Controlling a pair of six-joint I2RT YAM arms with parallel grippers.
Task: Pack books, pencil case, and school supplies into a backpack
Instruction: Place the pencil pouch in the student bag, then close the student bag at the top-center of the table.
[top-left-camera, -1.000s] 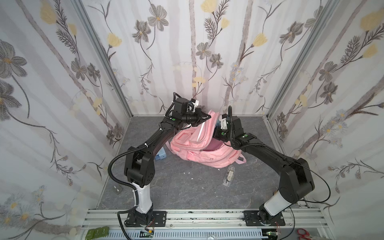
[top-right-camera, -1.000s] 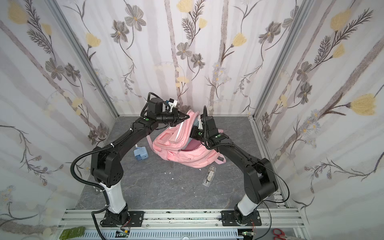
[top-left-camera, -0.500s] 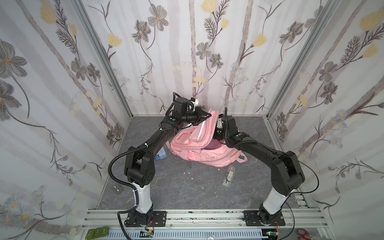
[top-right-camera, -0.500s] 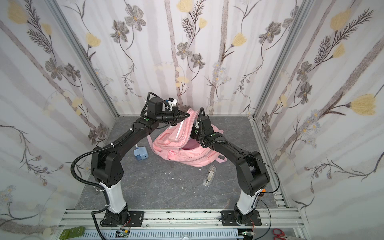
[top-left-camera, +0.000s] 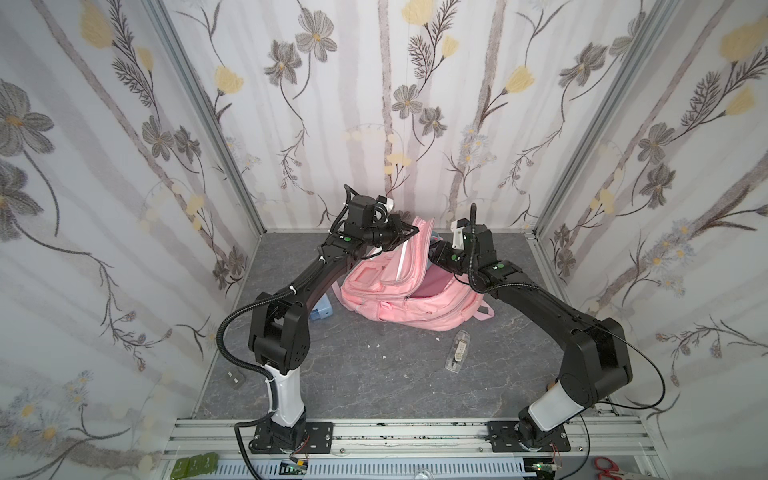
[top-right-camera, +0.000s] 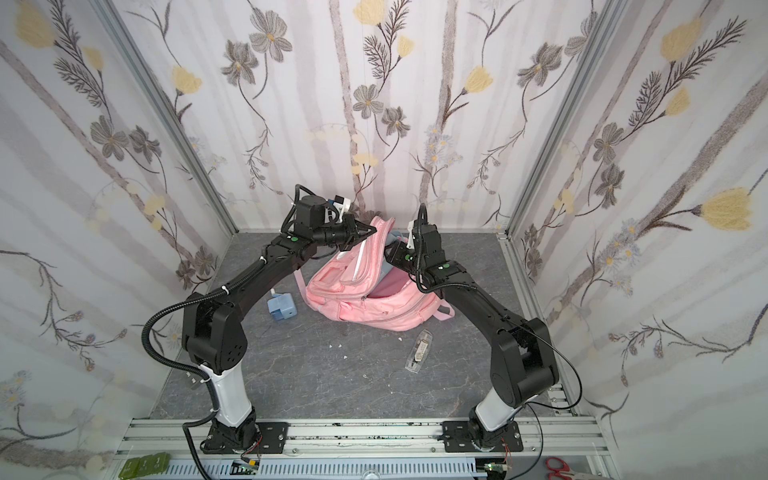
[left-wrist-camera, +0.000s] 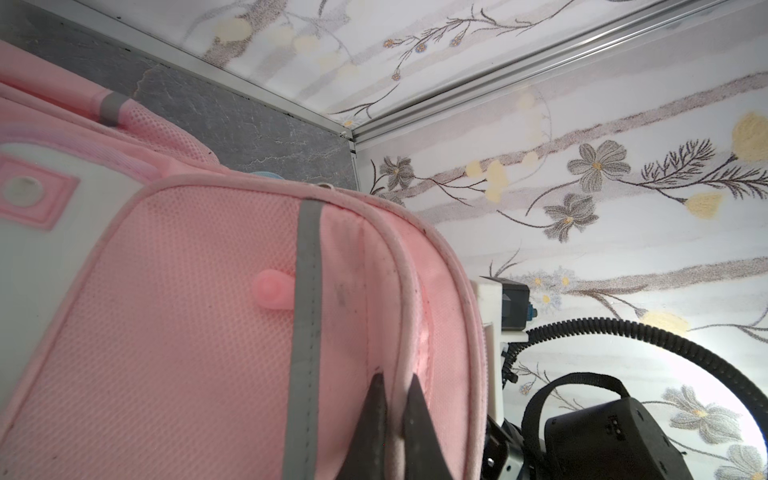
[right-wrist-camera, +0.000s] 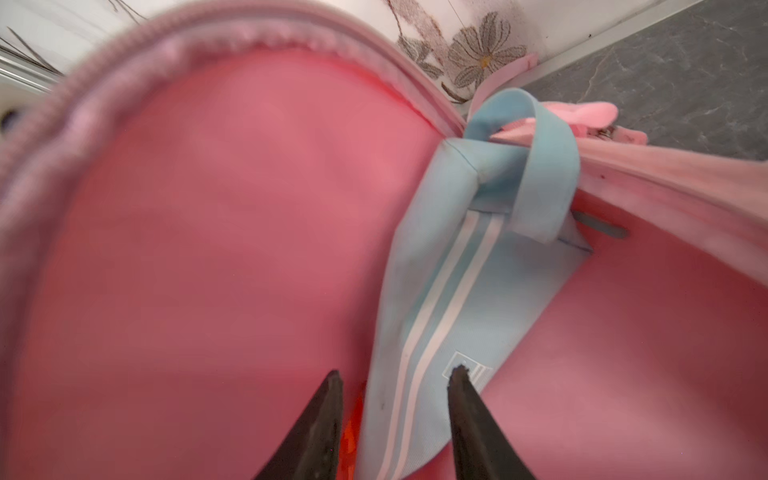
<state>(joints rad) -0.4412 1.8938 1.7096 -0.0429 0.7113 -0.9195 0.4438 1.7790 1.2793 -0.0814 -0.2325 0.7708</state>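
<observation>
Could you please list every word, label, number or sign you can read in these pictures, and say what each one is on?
No text can be read in any view.
Pencil case: a small white tag carries print, too blurred to read.
Clear case: too small to tell whether it bears any print.
Backpack: no lettering shows.

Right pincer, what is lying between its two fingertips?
The light-blue pencil case, inside the open backpack, lies between the parted fingertips of the right pincer; the right wrist view shows it.
</observation>
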